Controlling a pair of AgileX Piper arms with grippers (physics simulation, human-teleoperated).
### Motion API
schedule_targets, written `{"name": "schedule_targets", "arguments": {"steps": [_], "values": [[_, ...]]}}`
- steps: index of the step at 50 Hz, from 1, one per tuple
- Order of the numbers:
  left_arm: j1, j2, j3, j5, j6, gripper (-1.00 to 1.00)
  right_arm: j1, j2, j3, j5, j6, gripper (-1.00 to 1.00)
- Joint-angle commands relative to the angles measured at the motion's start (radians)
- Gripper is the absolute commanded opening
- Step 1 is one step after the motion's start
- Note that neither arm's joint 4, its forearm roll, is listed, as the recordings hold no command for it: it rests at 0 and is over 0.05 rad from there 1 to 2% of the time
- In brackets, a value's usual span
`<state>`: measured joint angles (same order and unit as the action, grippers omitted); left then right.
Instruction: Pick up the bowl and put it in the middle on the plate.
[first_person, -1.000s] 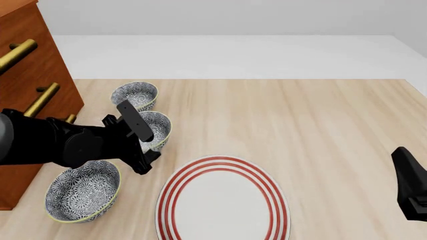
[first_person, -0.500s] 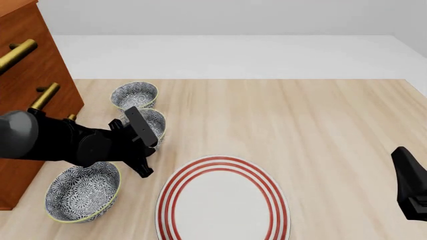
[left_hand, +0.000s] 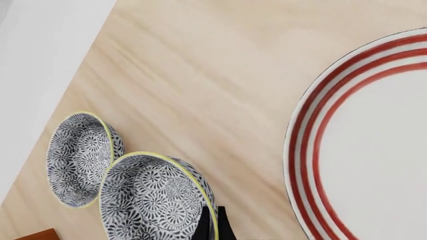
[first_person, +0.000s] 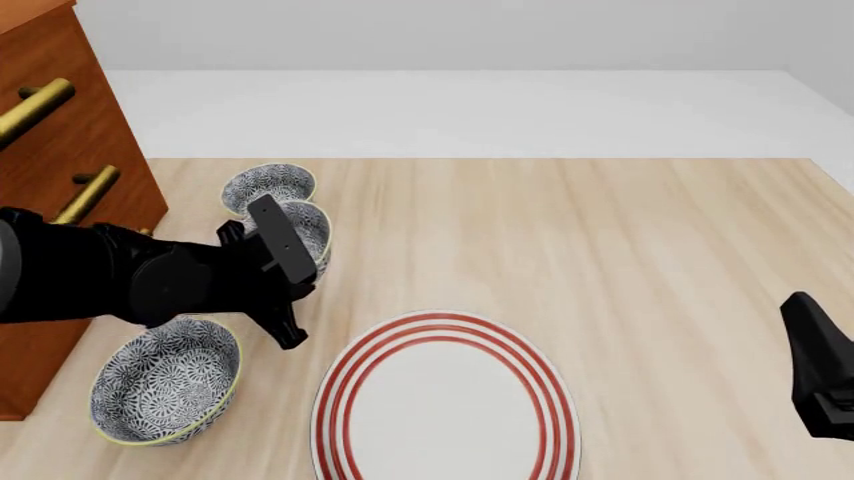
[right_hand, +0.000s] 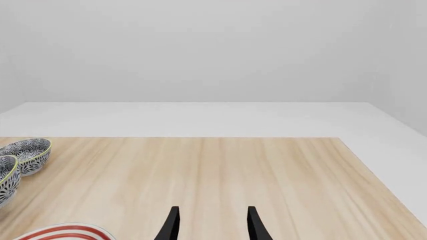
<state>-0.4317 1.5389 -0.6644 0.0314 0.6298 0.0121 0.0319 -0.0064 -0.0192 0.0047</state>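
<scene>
The left pincer (first_person: 287, 285) is clamped on the rim of the small round blue-grey floral bowl (left_hand: 157, 200), holding it tilted for carrying, with the large white red-ringed plate (first_person: 447, 405) just beside it.

The front view looks forward and down over the whole table (first_person: 641, 230) from above. The left wrist view hangs close over the plate (left_hand: 373, 150) and the bowl (left_hand: 157, 200); the right wrist view looks low across the table toward twelve o'clock, sharing those same things.
</scene>
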Motion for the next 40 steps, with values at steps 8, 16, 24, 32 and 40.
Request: {"name": "schedule_targets", "arguments": {"steps": [8, 16, 24, 32, 40], "values": [[-0.146, -0.190, -0.049, 0.176, -0.007, -1.00, 0.000, -0.023, -0.007, 0.030, 0.001, 1.00], [-0.210, -0.219, -0.056, 0.218, -0.009, -1.00, 0.000, -0.022, -0.005, 0.026, -0.001, 1.00], [-0.267, -0.250, -0.057, 0.246, -0.006, -1.00, 0.000, -0.018, -0.004, 0.022, 0.000, 1.00], [-0.343, -0.243, -0.064, 0.254, -0.026, -1.00, 0.000, -0.019, -0.005, 0.024, 0.000, 1.00], [-0.419, -0.253, -0.058, 0.261, -0.020, -1.00, 0.000, -0.010, -0.003, 0.012, 0.000, 1.00]]}}
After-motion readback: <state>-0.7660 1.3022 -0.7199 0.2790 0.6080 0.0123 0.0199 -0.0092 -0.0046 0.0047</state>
